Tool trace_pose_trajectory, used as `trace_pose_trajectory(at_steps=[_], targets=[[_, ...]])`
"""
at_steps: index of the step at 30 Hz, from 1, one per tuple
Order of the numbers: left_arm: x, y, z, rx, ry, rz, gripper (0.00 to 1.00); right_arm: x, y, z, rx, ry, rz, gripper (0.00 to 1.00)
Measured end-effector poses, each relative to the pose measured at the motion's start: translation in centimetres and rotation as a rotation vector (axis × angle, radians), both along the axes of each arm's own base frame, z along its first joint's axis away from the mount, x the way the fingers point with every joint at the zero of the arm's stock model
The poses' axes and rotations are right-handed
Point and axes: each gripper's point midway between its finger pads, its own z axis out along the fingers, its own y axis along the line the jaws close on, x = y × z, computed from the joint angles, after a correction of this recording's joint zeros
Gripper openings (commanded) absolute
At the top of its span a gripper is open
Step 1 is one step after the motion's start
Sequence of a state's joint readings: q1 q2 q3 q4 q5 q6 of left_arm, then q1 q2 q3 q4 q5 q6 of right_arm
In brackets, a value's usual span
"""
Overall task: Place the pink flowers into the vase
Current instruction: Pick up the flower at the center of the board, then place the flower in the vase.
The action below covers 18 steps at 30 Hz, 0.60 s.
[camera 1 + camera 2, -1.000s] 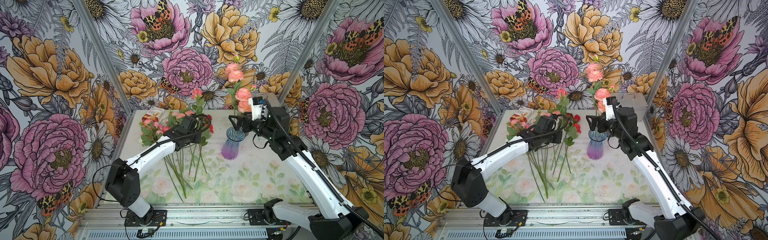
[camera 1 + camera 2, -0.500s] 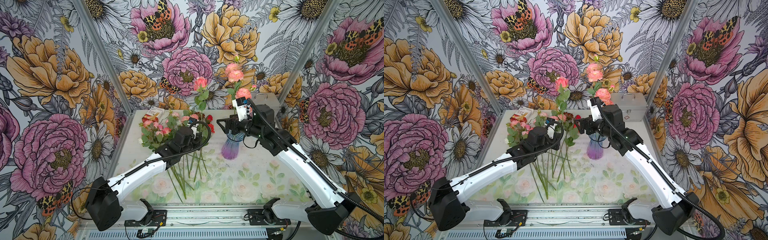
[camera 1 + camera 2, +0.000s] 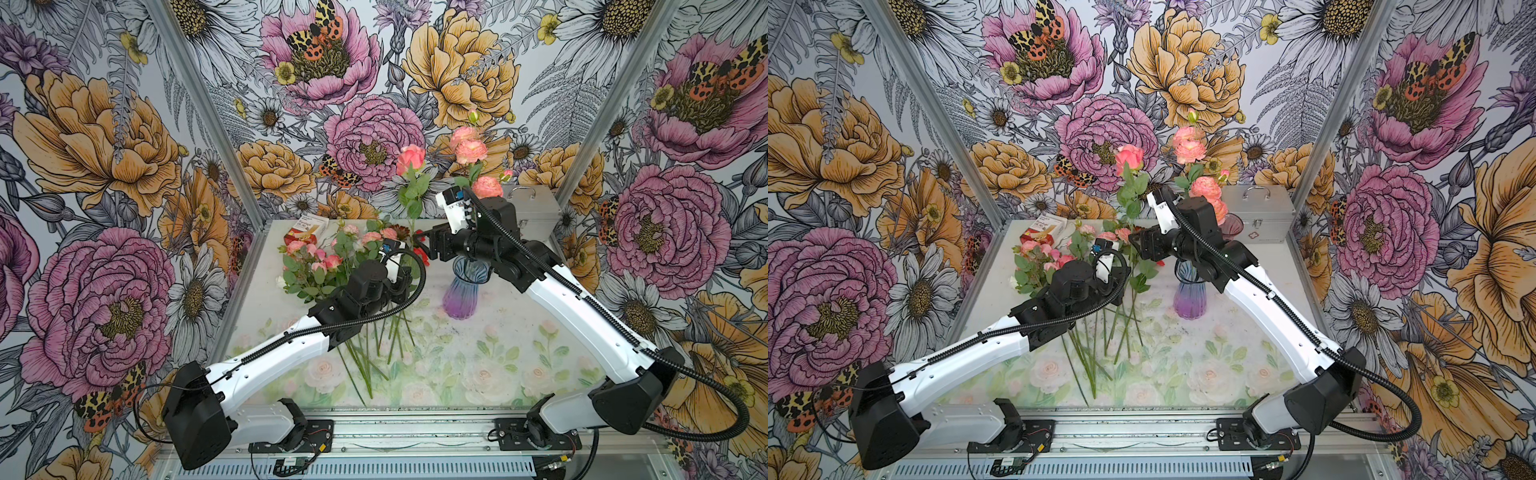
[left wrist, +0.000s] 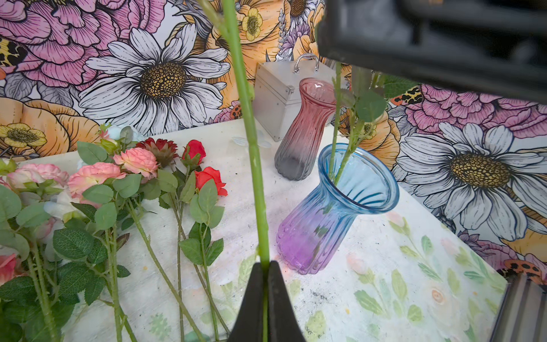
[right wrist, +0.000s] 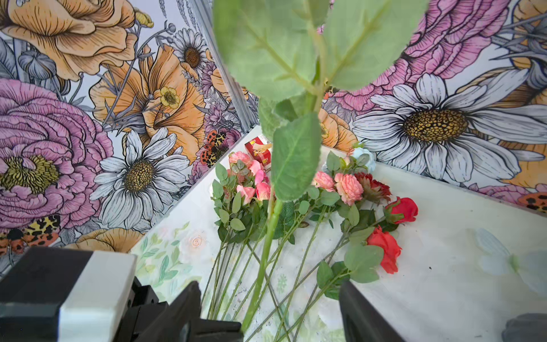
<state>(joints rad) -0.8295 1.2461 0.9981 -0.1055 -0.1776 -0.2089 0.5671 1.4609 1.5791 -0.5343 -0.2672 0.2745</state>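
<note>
My left gripper is shut on the green stem of one of the pink flowers and holds it upright; its pink rose bloom stands high over the table. My right gripper is open, its fingers on either side of that stem without touching it. The blue-to-purple glass vase stands just right of the held stem and holds pink ruffled blooms. More pink flowers lie in a pile at the back left.
Red roses and a dark maroon bloom lie in the pile. A pink-to-grey vase and a metal case stand at the back right. A red box sits at the back left corner.
The left arm has lifted the pink rose up off the pile and stood it upright. The right gripper has swung left from the vase to the stem, its jaws narrowing.
</note>
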Motion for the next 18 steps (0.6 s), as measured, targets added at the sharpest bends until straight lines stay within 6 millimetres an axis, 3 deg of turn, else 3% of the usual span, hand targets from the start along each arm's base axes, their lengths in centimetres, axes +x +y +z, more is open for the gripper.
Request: trace_pose_trajectory(at_steps=[10,18], targets=[[-0.7,0.0,1.8,-0.037,-0.043,0.0,0.0,0.6,1.9,-1.0,-0.009,0.027,0.033,0.52],[-1.6,-0.8,1.6,-0.037,-0.048,-0.018,0.0,0.3,3.3,-0.3,0.001,0.021,0.064,0.17]])
